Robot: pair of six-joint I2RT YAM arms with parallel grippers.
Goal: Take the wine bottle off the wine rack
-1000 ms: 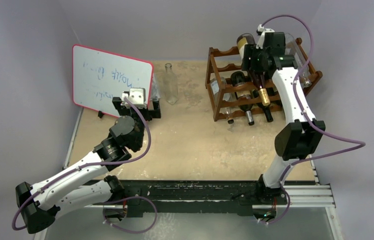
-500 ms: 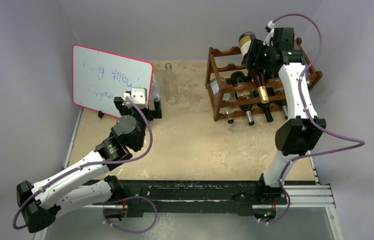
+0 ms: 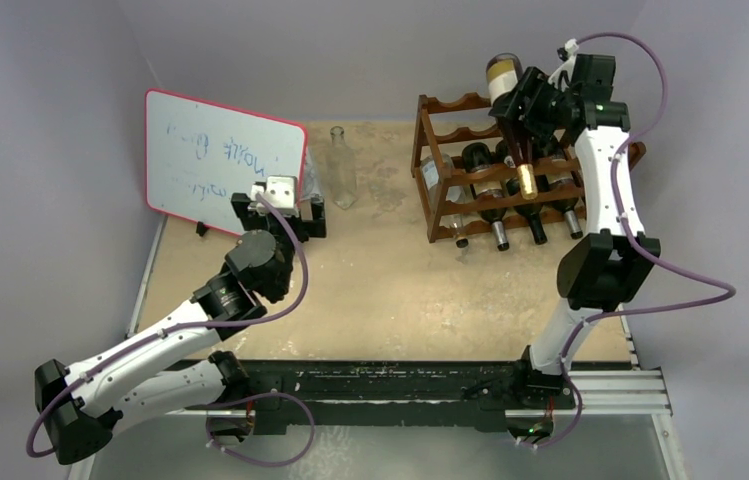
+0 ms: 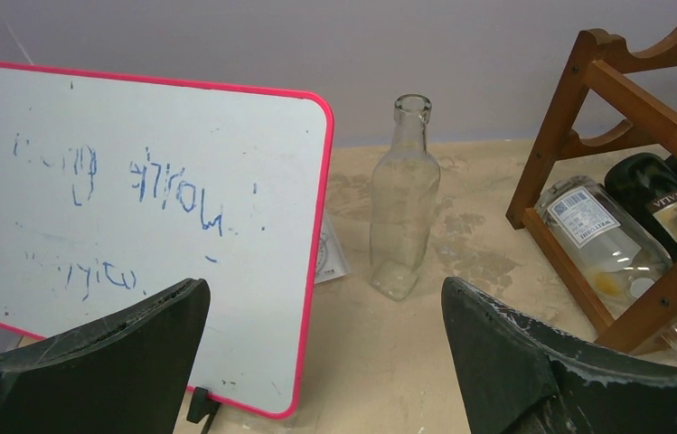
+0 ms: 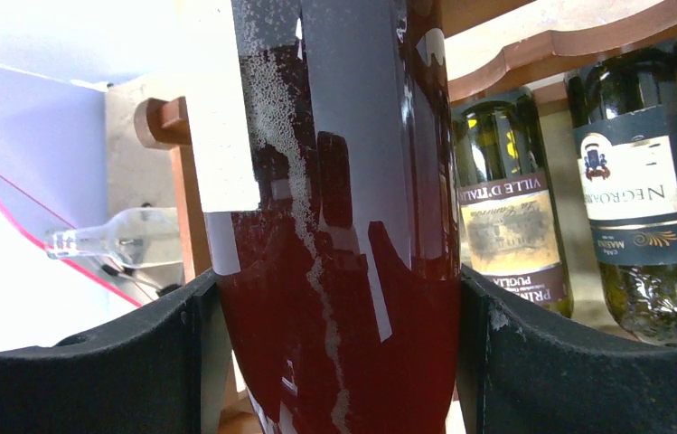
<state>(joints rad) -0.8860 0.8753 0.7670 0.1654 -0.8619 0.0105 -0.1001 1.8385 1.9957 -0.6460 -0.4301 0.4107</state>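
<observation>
Gripping the wine bottle point(image 3: 501, 78) around its dark body, the right jaws hold it tilted over the wine rack point(image 3: 437, 170), its base high toward the far wall and its gold-foiled neck slanting down toward the near side. The left jaws are released near the whiteboard point(image 3: 212, 160), with bare tabletop point(image 3: 400, 280) between the arms.

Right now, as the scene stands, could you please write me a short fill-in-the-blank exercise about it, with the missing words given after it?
1. The right gripper is shut on the wine bottle, while the open left gripper holds ____.
2. The clear glass bottle stands ____, not lying down.
3. The other bottles in the wine rack lie on their ____.

Missing words: nothing; upright; sides.
</observation>
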